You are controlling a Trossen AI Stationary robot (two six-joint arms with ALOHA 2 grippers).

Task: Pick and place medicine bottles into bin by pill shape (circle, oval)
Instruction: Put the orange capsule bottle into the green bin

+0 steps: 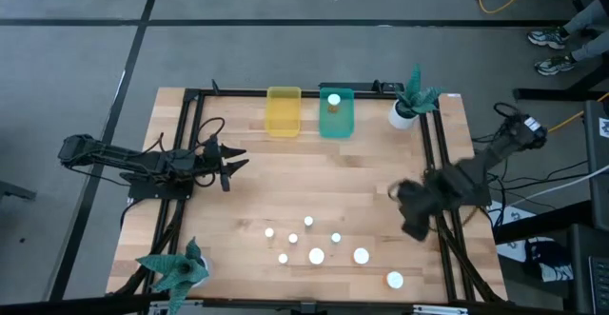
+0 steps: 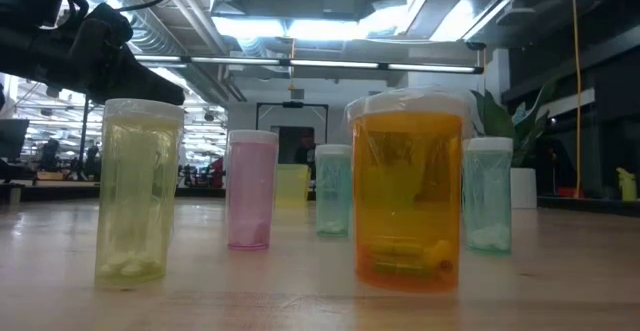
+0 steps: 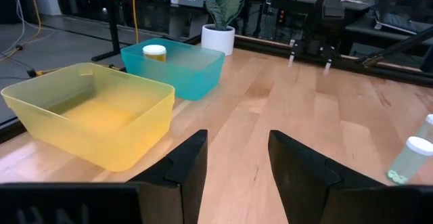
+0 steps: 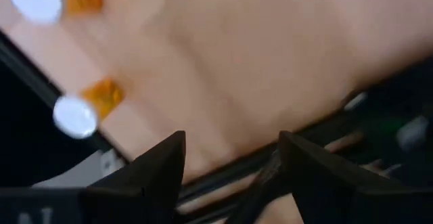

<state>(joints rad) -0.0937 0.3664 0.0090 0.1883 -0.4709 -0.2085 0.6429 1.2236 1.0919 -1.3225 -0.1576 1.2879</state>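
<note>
Both tools empty: left tool (image 1: 231, 164) parted over the desk's left side, right tool (image 4: 230, 158) parted over the desk's right edge. One bottle (image 1: 333, 100) sits in the teal bin (image 1: 337, 125); the rest (image 1: 317, 255) are clustered, so I risk knocking neighbours or misreading pill shape.

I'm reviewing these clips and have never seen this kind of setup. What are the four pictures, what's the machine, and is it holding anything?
Two robot arms work at a wooden table. One picture looks straight down, one sits at tabletop level, and one is mounted on each wrist. The left tool hangs open and empty, facing the yellow tub and the teal tub, which already holds one bottle. The right tool, near the table's right edge, is open and empty too. White-capped medicine bottles stand near the front edge; two potted plants sit at corners.
</note>
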